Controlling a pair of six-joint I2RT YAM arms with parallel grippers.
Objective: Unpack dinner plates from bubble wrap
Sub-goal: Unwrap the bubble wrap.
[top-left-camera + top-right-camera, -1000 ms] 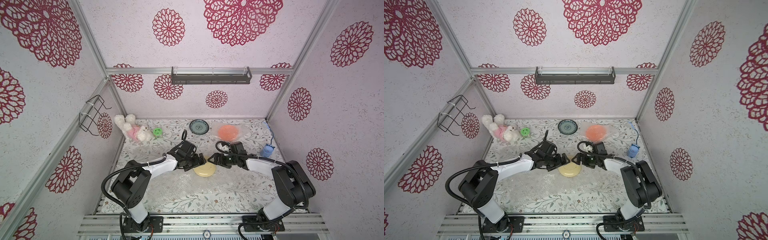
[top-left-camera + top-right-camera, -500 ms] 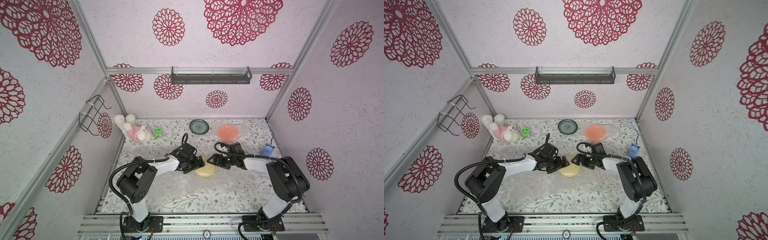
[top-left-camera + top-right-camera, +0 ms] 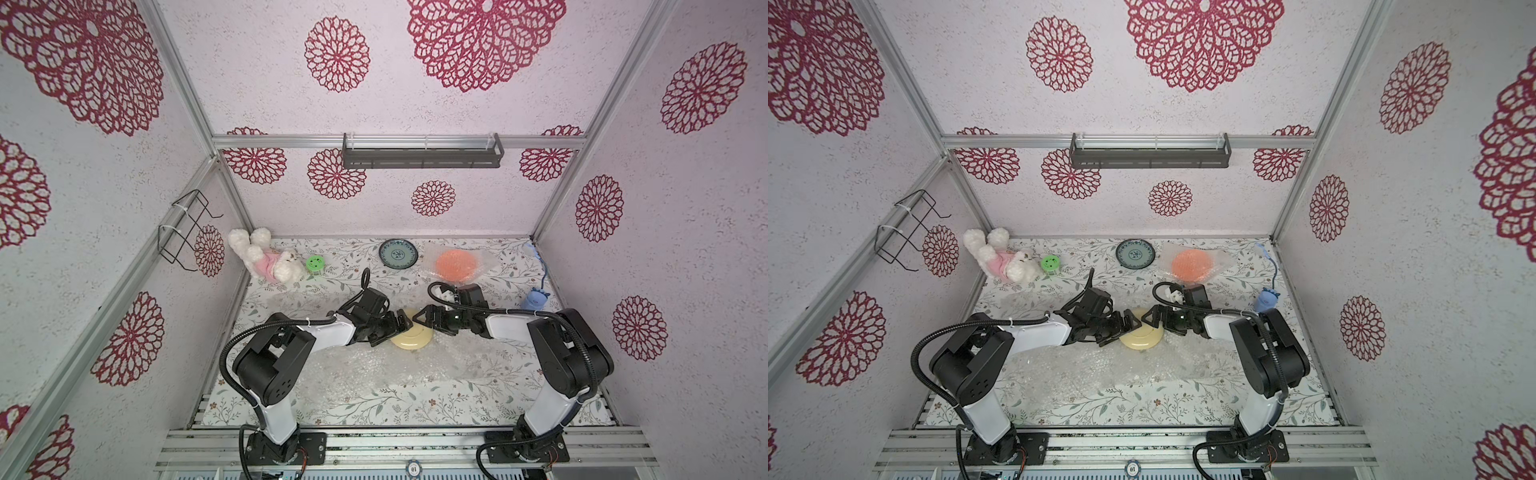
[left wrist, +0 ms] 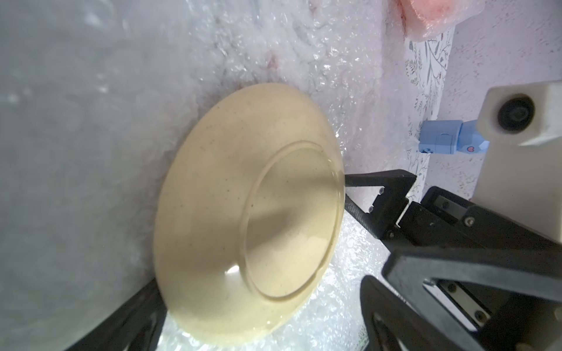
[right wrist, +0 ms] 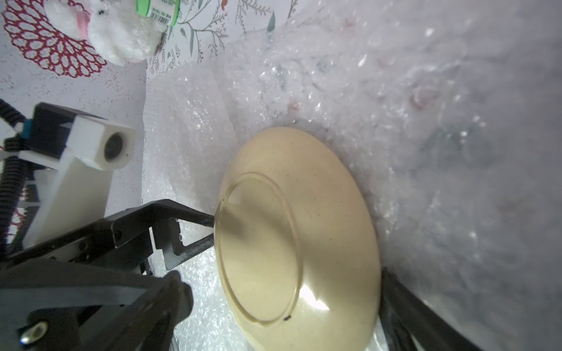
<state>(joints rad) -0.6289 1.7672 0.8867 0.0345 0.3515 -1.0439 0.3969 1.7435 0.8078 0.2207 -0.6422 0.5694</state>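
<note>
Here, cream plate [image 3: 412, 338] face-down on bubble wrap [image 3: 374, 372], face hidden, left jaws and right jaws spread wide beside it

cream plate [image 3: 415, 338] speckled; orange plate [image 3: 456, 265] plain; blue-green plate [image 3: 398, 253] w/ pattern; bubble wrap [image 3: 365, 374] clear

Far beyond the left gripper [image 3: 392, 331], off to its outer side, a white plush rabbit in a pink dress [image 3: 266, 261] lies on the floral-printed table cover [image 3: 415, 409]. A small clear container with a round green lid sits just beside its head. Outward of the right gripper [image 3: 426, 324], near the side wall, stands a small light-blue toy figure [image 3: 536, 299] with a pale blue cord [image 3: 540, 266]. High above both, a black wire rack [image 3: 187, 230] hangs on the left wall and a dark grey shelf rail [image 3: 422, 153] on the back wall.
</note>
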